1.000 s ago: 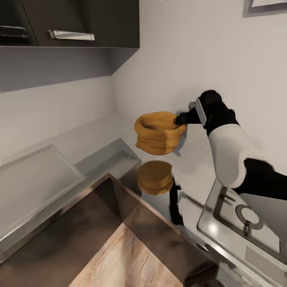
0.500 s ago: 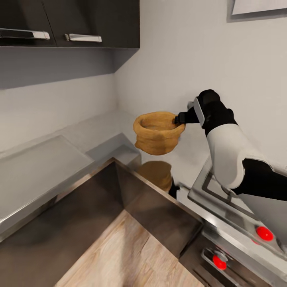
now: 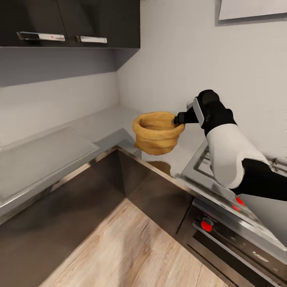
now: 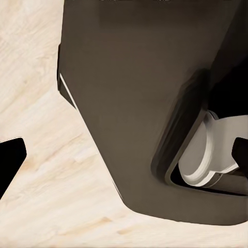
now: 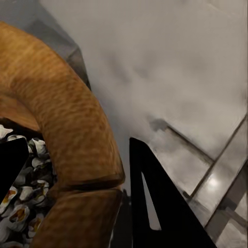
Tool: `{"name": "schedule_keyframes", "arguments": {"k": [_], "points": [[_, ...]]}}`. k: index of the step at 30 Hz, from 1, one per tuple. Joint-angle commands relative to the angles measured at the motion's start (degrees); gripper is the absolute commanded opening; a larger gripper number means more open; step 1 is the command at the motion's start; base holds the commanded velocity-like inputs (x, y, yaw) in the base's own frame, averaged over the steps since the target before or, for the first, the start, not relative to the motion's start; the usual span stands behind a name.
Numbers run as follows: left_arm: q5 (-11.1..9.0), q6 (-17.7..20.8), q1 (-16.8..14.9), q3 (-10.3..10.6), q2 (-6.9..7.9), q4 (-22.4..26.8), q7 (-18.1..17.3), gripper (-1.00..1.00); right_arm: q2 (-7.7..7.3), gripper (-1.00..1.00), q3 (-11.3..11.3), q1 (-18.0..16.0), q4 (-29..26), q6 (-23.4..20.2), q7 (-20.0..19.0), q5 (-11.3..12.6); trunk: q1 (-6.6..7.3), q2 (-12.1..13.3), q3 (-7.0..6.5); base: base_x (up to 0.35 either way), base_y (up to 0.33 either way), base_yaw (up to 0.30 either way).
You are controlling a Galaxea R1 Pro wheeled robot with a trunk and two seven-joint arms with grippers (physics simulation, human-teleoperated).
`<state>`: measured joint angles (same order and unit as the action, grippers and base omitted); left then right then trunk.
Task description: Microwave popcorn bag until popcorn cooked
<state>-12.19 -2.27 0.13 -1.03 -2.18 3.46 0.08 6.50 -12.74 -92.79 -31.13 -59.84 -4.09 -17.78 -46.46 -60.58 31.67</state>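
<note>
pale grey bench (image 3: 99, 127) in a kitchen corner under dark cabinets (image 3: 71, 24). the right hand (image 3: 178, 118) is clamped on the rolled rim of the popcorn bag (image 3: 156, 133), held clear above the bench. judged soft, light and deformable; rim grip suits it. left hand state: cannot tell.

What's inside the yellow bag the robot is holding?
The right wrist view shows pale popcorn pieces with brownish spots inside the popcorn bag. The rolled rim, pinched by the right end effector, covers the rest, so how full the bag is can't be seen.
</note>
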Motion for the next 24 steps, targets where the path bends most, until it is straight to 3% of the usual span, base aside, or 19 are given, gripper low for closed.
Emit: {"name": "schedule_keyframes", "arguments": {"k": [1,18,24], "points": [[-0.34,-0.1,0.02,-0.06,-0.01,0.05,0.01,1.0,0.09,-1.0,-0.44,-0.05,-0.07,-0.16,-0.48,-0.57,0.03,-0.04,0.05,-0.346,0.0,0.0],[-0.36,-0.1,-0.01,-0.09,-0.01,0.05,0.01,1.0,-0.04,-1.0,-0.61,-0.02,-0.07,-0.16,-0.82,-0.32,0.03,-0.04,0.05,-0.346,0.0,0.0],[-0.37,-0.1,0.01,-0.1,-0.01,0.05,0.01,1.0,1.37,-1.0,-0.61,0.35,0.24,-0.16,-0.75,-0.25,0.03,-0.04,0.05,-0.346,0.0,0.0]]}}
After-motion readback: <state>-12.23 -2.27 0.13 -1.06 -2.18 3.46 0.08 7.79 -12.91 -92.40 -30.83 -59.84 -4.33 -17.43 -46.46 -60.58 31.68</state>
